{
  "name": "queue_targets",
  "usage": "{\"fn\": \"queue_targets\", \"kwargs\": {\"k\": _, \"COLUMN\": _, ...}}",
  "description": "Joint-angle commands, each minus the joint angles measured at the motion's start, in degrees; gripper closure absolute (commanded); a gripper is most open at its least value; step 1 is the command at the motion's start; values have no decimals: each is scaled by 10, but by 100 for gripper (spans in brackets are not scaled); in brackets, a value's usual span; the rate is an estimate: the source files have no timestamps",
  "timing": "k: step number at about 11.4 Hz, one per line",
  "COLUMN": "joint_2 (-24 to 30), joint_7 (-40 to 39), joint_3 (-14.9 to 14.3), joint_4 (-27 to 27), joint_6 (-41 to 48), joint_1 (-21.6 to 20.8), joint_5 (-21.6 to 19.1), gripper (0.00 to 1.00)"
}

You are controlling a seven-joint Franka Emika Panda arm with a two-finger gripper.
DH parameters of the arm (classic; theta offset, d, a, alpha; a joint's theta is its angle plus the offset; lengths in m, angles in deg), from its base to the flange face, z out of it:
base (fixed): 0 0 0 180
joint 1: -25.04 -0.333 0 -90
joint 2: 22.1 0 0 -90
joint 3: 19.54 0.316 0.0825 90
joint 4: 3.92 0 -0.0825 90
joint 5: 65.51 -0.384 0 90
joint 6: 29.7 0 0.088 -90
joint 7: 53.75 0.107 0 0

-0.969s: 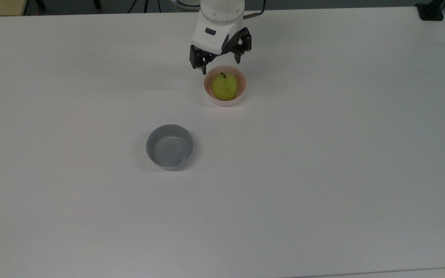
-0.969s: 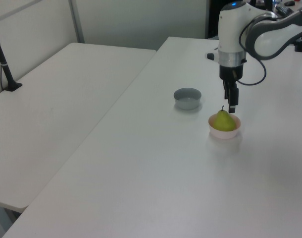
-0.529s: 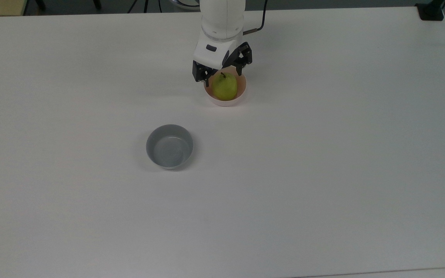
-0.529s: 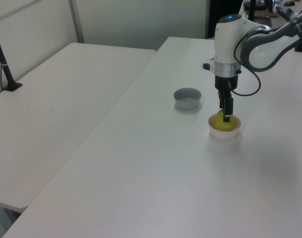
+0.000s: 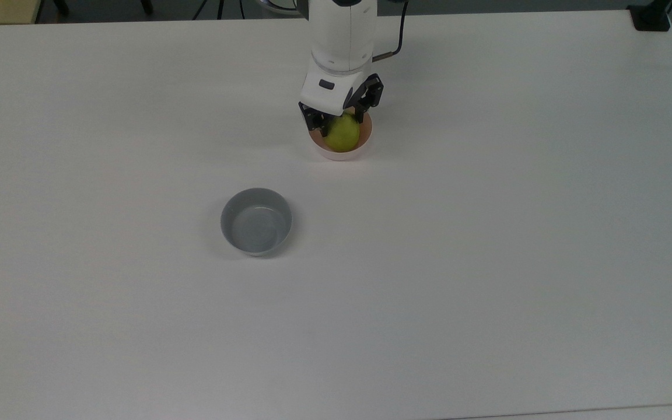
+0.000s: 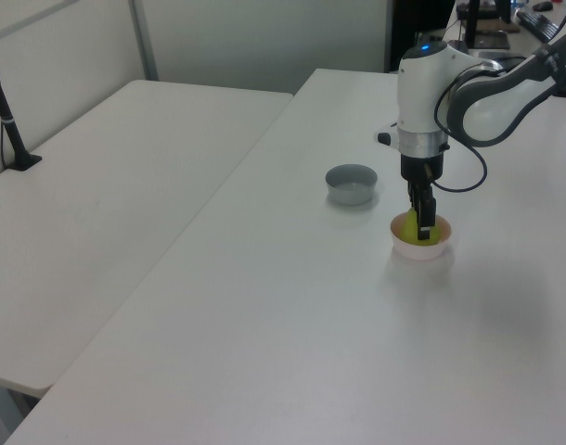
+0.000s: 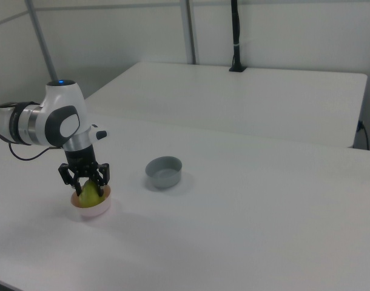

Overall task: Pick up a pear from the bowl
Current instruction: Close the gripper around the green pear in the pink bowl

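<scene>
Gripper [image 5: 340,123] has dropped from above the bowl rim down around the pear [image 5: 344,134], fingers spread on either side, not clamped yet. Pear sits in the pink bowl [image 5: 342,154], far from the grey bowl [image 5: 256,221] on the table [image 5: 487,262]. Approach looks done; closing and lifting remain.

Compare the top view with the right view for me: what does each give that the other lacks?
The top view looks down on the gripper with one finger on each side of the pear. The right view shows height: the fingers reaching down around the pear into the pink bowl, plus a second table behind. Both show the grey bowl, which holds nothing.
</scene>
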Motion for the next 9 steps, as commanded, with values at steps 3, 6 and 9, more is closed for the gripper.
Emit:
{"fn": "queue_targets", "kwargs": {"k": 3, "joint_2": -1, "joint_7": 13, "joint_3": -3, "joint_4": -8, "joint_6": -22, "joint_1": -8, "joint_5": 11, "gripper": 92}}
{"fn": "queue_targets", "kwargs": {"k": 6, "joint_2": 10, "joint_7": 13, "joint_3": -3, "joint_4": -5, "joint_6": -9, "joint_1": -7, "joint_5": 11, "gripper": 93}}
{"fn": "queue_targets", "kwargs": {"k": 9, "joint_2": 32, "joint_7": 13, "joint_3": -3, "joint_4": 10, "joint_6": 25, "joint_1": -2, "joint_5": 10, "gripper": 93}}
